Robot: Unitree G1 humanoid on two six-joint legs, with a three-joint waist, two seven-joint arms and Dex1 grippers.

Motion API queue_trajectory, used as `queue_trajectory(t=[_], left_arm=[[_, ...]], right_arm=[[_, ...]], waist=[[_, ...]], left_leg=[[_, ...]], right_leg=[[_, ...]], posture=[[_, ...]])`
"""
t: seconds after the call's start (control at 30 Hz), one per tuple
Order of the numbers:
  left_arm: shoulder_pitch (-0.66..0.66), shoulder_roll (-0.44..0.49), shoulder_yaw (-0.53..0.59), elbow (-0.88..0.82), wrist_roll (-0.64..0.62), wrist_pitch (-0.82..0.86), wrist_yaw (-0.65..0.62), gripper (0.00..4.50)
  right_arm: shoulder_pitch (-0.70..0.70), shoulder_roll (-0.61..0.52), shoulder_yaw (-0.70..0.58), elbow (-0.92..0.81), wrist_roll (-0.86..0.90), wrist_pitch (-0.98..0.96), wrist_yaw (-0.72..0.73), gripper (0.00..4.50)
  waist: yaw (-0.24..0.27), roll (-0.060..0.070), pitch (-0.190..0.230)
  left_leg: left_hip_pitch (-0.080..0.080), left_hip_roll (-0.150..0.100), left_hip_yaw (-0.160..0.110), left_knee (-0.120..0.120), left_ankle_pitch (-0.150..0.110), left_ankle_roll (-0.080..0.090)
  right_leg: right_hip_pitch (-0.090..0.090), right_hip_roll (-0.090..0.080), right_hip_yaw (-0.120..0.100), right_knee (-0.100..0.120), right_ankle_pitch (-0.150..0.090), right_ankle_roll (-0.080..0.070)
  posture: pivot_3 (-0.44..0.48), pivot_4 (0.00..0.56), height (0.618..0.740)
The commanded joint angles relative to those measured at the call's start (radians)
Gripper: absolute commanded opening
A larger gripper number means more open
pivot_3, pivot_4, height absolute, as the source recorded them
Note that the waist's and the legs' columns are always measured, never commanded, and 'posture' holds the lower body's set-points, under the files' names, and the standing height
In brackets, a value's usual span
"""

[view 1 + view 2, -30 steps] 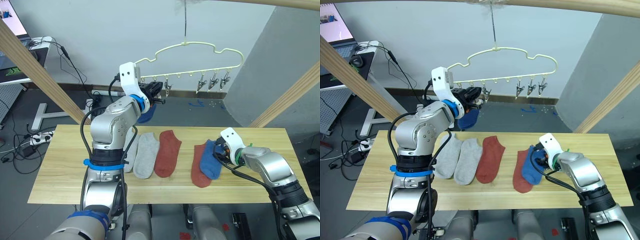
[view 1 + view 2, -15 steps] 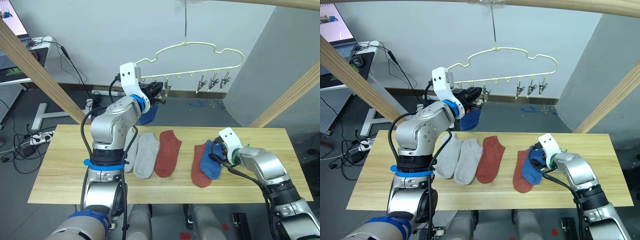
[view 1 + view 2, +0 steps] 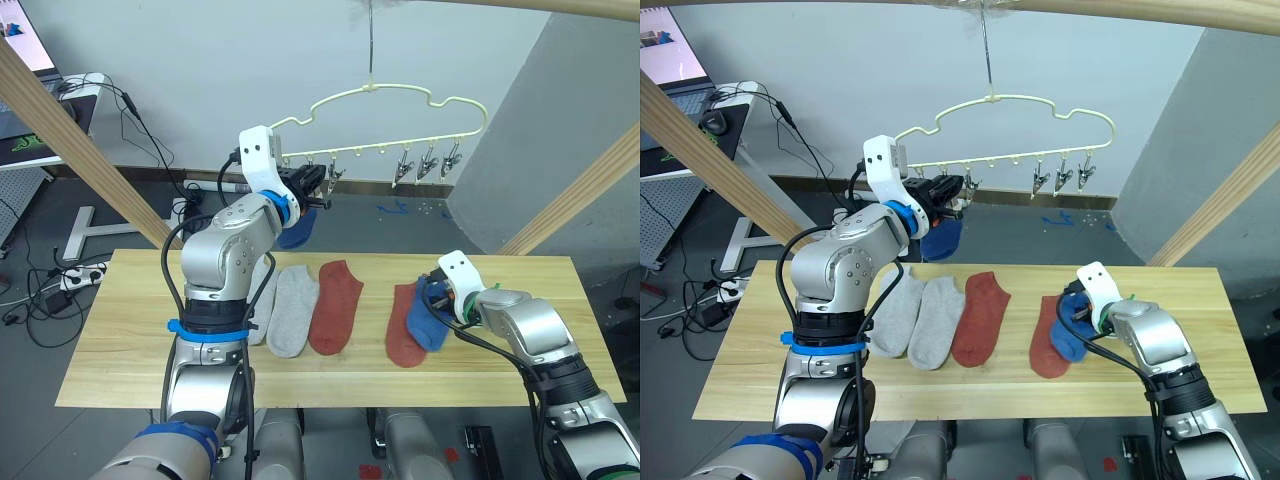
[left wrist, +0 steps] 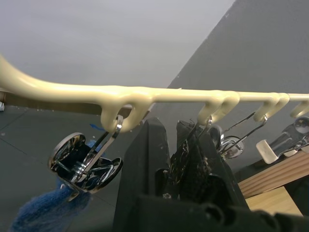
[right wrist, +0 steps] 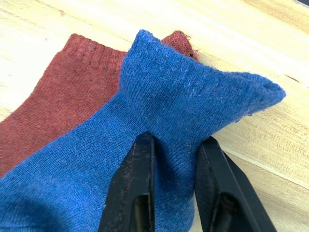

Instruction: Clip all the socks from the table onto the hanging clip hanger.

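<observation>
On the table [image 3: 120, 340] lie two light grey socks [image 3: 288, 312] side by side and a rust-red sock [image 3: 335, 305]. Further right, a blue sock [image 3: 428, 320] overlaps a second rust-red sock [image 3: 402, 338]. My right gripper [image 5: 171, 159] is shut on the blue sock's cuff [image 5: 193, 106], low over the table. The cream clip hanger [image 3: 400, 100] hangs above. My left gripper [image 3: 318, 186] is raised to the hanger's left clips, shut on a metal clip [image 4: 193, 133]. Another blue sock [image 3: 293, 232] hangs from the neighbouring clip [image 4: 87, 162], partly behind my left arm.
Slanted wooden beams cross at the left [image 3: 70, 130] and right [image 3: 590, 190]. Three free clips [image 3: 427, 163] hang at the hanger's right end. A desk with cables [image 3: 60, 100] stands at the back left, off the table.
My right gripper has closed on the blue sock's cuff, and the cuff is bunched up off the red sock. The left arm has stayed at the hanger.
</observation>
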Motion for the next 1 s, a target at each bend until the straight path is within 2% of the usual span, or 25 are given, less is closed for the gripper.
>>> queue_trajectory(t=[0.03, 0.23, 0.73, 0.83, 1.0], left_arm=[[0.004, -0.004, -0.007, -0.018, 0.003, -0.007, 0.003, 0.25], [0.005, -0.005, -0.006, -0.018, 0.004, -0.008, 0.004, 0.25], [0.010, -0.008, -0.009, -0.018, 0.003, -0.011, 0.002, 0.25], [0.011, -0.010, -0.010, -0.017, 0.005, -0.013, 0.003, 0.25], [0.012, -0.009, -0.009, -0.018, 0.005, -0.012, 0.003, 0.25]], right_arm=[[0.000, -0.003, -0.013, -0.049, 0.021, 0.011, 0.027, 1.52], [0.002, -0.004, 0.018, -0.054, -0.010, -0.003, 0.020, 3.68], [-0.011, -0.024, 0.008, -0.116, -0.003, 0.064, 0.022, 3.68], [-0.007, -0.021, 0.012, -0.094, -0.013, 0.050, 0.013, 3.09], [-0.004, -0.020, 0.006, -0.074, -0.017, 0.044, 0.008, 1.34]], waist=[[0.000, 0.000, 0.000], [0.000, 0.000, 0.000], [0.000, 0.000, 0.000], [0.000, 0.000, 0.000], [0.000, 0.000, 0.000]], left_leg=[[0.000, 0.000, 0.000, 0.000, 0.000, 0.000], [0.000, 0.000, 0.000, 0.000, 0.000, 0.000], [0.000, 0.000, 0.000, 0.000, 0.000, 0.000], [0.000, 0.000, 0.000, 0.000, 0.000, 0.000], [0.000, 0.000, 0.000, 0.000, 0.000, 0.000]], right_leg=[[0.000, 0.000, 0.000, 0.000, 0.000, 0.000], [0.000, 0.000, 0.000, 0.000, 0.000, 0.000], [0.000, 0.000, 0.000, 0.000, 0.000, 0.000], [0.000, 0.000, 0.000, 0.000, 0.000, 0.000], [0.000, 0.000, 0.000, 0.000, 0.000, 0.000]], posture=[[0.054, 0.292, 0.740], [0.058, 0.290, 0.740], [0.058, 0.290, 0.740], [0.052, 0.287, 0.740], [0.054, 0.287, 0.740]])
